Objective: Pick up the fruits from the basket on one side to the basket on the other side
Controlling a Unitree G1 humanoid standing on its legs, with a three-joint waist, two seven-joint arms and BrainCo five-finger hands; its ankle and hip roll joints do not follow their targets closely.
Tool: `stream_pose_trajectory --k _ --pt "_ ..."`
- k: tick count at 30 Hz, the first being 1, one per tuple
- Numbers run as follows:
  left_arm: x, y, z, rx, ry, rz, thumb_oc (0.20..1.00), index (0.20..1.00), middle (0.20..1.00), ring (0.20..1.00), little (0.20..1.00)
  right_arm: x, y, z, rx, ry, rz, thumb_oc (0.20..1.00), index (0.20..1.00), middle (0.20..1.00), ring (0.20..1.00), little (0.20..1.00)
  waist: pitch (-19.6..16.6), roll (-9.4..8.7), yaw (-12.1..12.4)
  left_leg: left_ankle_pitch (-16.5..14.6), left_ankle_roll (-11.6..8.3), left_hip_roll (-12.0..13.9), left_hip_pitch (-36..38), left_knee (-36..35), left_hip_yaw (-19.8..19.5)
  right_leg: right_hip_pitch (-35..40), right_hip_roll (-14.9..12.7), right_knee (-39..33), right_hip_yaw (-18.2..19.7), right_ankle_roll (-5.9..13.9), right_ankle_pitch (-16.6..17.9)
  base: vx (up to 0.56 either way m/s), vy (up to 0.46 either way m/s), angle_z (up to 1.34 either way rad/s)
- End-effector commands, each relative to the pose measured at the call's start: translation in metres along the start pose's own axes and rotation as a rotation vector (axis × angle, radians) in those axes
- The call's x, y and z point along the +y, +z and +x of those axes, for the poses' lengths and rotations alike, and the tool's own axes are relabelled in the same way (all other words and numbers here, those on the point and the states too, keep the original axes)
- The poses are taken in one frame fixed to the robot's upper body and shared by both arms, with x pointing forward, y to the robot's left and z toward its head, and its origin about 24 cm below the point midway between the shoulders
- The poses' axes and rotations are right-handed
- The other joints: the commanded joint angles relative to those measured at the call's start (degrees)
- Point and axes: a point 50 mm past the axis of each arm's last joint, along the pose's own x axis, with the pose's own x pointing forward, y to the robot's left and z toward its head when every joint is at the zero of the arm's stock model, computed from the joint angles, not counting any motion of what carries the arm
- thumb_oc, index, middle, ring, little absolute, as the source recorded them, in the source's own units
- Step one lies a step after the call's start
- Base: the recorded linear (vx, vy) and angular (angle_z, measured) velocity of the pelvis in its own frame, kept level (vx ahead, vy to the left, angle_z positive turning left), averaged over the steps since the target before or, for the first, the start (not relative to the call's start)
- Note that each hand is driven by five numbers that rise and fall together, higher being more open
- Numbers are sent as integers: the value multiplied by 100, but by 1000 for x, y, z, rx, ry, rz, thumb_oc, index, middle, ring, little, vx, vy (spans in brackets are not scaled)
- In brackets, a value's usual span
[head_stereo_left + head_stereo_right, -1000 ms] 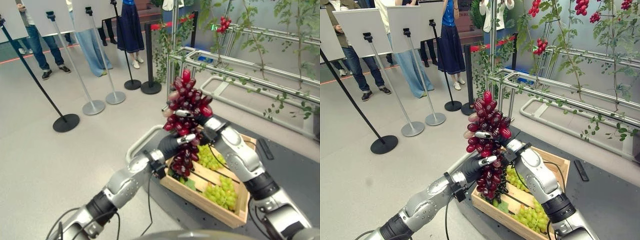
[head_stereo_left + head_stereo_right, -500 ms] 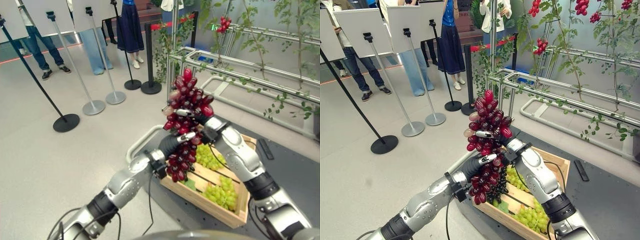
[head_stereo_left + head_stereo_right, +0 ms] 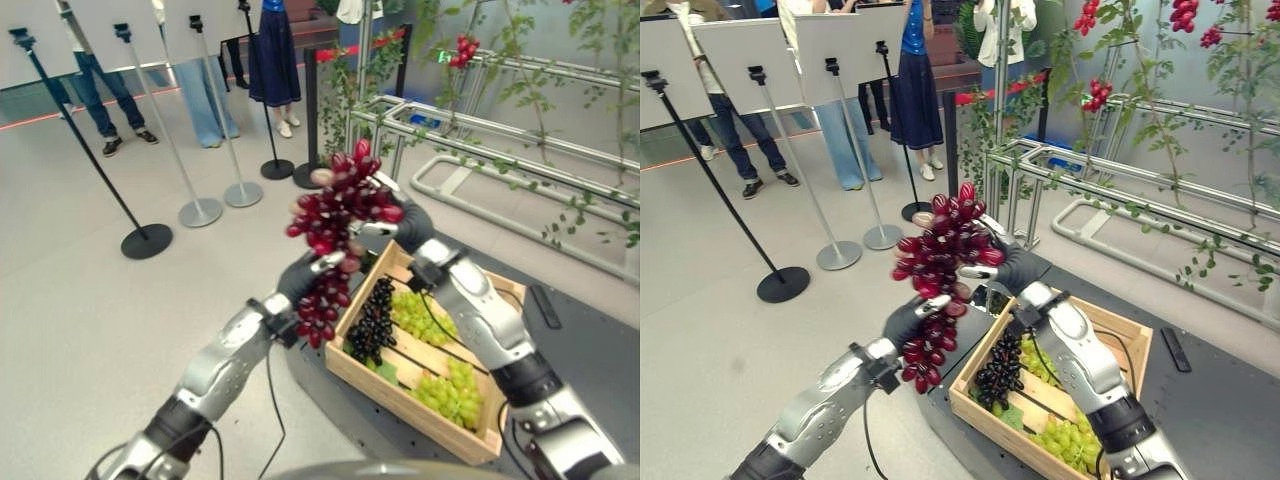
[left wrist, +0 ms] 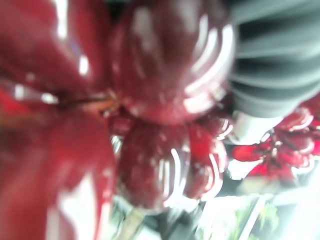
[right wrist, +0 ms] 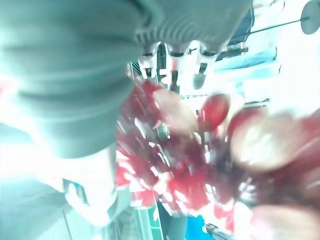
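**A:** Status?

**B:** Left eye view: I'm holding the red grape bunch [image 3: 338, 225] up in the air with the left hand, off the left edge of the wooden crate [image 3: 412, 400]. The left hand [image 3: 303, 277] is curling round the lower part of the bunch, and the right hand [image 3: 400, 226] is letting go of the top from behind. Dark grapes [image 3: 372, 322] and green grapes [image 3: 448, 390] are sitting in the crate.

**A:** Right eye view?

**B:** Same picture. The bunch is hanging just left of the crate, over the grey floor [image 3: 720, 360], touching neither. People are standing behind the barrier posts [image 3: 878, 236], well apart from us.

**A:** Wrist views?

**B:** Left wrist: red grapes pressing right up against the camera, beside the ribbed cover. Right wrist: fingers [image 5: 172, 53] reaching down into the bunch, but that grip is opening.

**A:** Step?

**B:** I'm judging this as mid-transfer, lifted and carrying. I'm not seeing a second basket, so the next move is calling for swinging further left to find it, then lowering gently; the bunch is loose and could shed grapes.
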Motion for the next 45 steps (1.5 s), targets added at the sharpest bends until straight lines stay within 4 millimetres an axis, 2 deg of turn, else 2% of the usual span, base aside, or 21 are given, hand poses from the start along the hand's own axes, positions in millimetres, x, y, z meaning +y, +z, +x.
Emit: stream_pose_trajectory --k 1,9,12,13,14,15,17,18,19,20,22,29,30,33,34,35,36,38,39,42,45 --pt "4 38 -1 -175 -1 122 200 200 200 200 200 2 35 9 -190 23 28 1000 1000 1000 1000 1000 -65 -343 124 -705 211 -158 257 228 25 -148 -357 498 -217 419 -153 -13 25 14" --pt "13 65 -8 -296 63 216 200 200 200 200 200 -8 36 8 -185 -22 8 1000 1000 1000 1000 1000 124 -369 477 -907 346 -492 -314 951 -310 -207 -762 850 -608 485 -131 -62 121 24" --pt "16 74 -9 -333 87 268 200 200 200 200 200 -13 37 3 -193 -50 -15 1000 1000 1000 1000 1000 176 -296 512 -902 516 -612 -271 907 -629 -514 -951 1953 -522 445 -236 5 263 61" --pt "18 78 -10 -353 109 290 200 200 200 200 200 -12 35 2 -202 -57 3 1000 1000 1000 1000 1000 266 -245 492 -898 629 -688 -210 907 -758 -780 -1127 2639 -422 451 18 18 232 65" --pt "18 78 -10 -354 110 291 200 200 200 200 200 -12 35 2 -202 -56 3 1000 1000 1000 1000 1000 271 -253 492 -896 637 -703 -210 907 -755 -799 -1148 2675 -408 461 8 44 266 81" --pt "20 88 -12 -387 135 348 200 200 200 200 200 -14 32 1 -200 -80 -3 1000 1000 1000 1000 1000 365 -156 522 -913 731 -734 -96 893 -945 -1058 -1120 3409 -130 433 -27 50 129 68" --pt "22 96 -15 -419 167 409 200 200 200 200 200 -19 30 -6 -198 -118 -14 1000 1000 1000 1000 1000 347 -123 405 -862 733 -739 15 767 -1250 -1398 -628 3416 447 354 -258 76 53 73" --pt "22 96 -15 -419 166 409 200 200 200 200 200 -19 30 -6 -198 -118 -14 1000 1000 1000 1000 1000 332 -116 400 -841 730 -730 -3 756 -1258 -1405 -618 3388 433 346 -233 164 -82 82" --pt "22 104 -16 -455 195 478 200 200 200 200 200 -26 32 -17 -216 -179 -47 1000 1000 1000 1000 1000 238 -153 182 -793 628 -785 38 724 -1749 -1466 197 2732 1312 257 -800 117 -65 150" --pt "22 103 -16 -454 195 478 200 200 200 200 200 -26 32 -17 -216 -180 -47 1000 1000 1000 1000 1000 222 -145 166 -771 624 -776 19 717 -1768 -1461 204 2682 1290 253 -761 181 -85 192" --pt "20 107 -17 -500 233 518 200 200 200 200 200 -31 31 -31 -232 -282 -130 1000 1000 1000 1000 1000 151 -224 38 -672 476 -1016 -97 719 -2527 -1500 680 1937 2303 151 -752 137 -70 152" --pt "33 124 -45 -611 411 586 200 200 200 200 200 -19 16 -26 -193 -257 -139 1000 1000 1000 1000 1000 21 -372 326 -582 40 -965 -267 818 -3106 -883 544 1319 1455 -19 -837 64 -193 148" --pt "37 124 -52 -619 453 594 200 200 200 200 200 -16 14 -26 -185 -240 -134 1000 1000 1000 1000 1000 76 -372 531 -519 -82 -972 -414 895 -3379 -779 551 1284 1153 -90 -928 -82 -193 164" --pt "38 124 -54 -624 470 595 200 200 200 200 200 -17 13 -29 -179 -250 -130 1000 1000 1000 1000 1000 89 -364 552 -378 -192 -1005 -601 902 -3525 -687 519 1196 750 -96 -959 -132 -104 180" --pt "36 125 -48 -636 467 577 200 200 200 200 200 -28 24 -36 -205 -300 -186 1000 1000 1000 1000 1000 224 -343 340 -278 -209 -618 -1098 1094 -2055 -593 309 1164 249 11 -977 -152 79 195" --pt "36 125 -48 -637 467 576 200 200 200 200 200 -28 24 -36 -206 -300 -187 1000 1000 1000 1000 1000 219 -334 351 -268 -203 -622 -1132 1116 -2046 -617 307 1159 255 17 -952 -286 95 292" --pt "32 124 -39 -631 438 573 200 200 200 200 200 -30 28 -34 -226 -331 -209 1000 1000 1000 1000 1000 327 -322 274 -336 -142 63 -1336 1376 -313 -512 95 1070 -282 58 -924 -191 41 228" --pt "31 123 -36 -629 423 576 200 200 200 200 200 -31 28 -34 -229 -341 -210 1000 1000 1000 1000 1000 330 -295 289 -271 -184 176 -1404 1370 -139 -457 82 998 -427 56 -906 -133 36 176" --pt "29 125 -33 -630 406 593 200 200 200 200 200 -32 27 -39 -230 -356 -193 1000 1000 1000 1000 1000 314 -282 267 -187 -270 424 -1419 1356 221 -314 15 989 -748 35 -955 -42 28 140" --pt "27 128 -32 -639 392 610 200 200 200 200 200 -31 27 -42 -235 -363 -181 1000 1000 1000 1000 1000 274 -264 276 74 -378 633 -1411 1150 401 -139 0 927 -1005 21 -985 22 55 128" --pt "26 132 -29 -654 391 619 200 200 200 200 200 -31 31 -43 -258 -370 -186 1000 1000 1000 1000 1000 218 -285 152 279 -530 1123 -1288 991 1313 -11 -38 944 -1301 41 -1042 95 110 91"
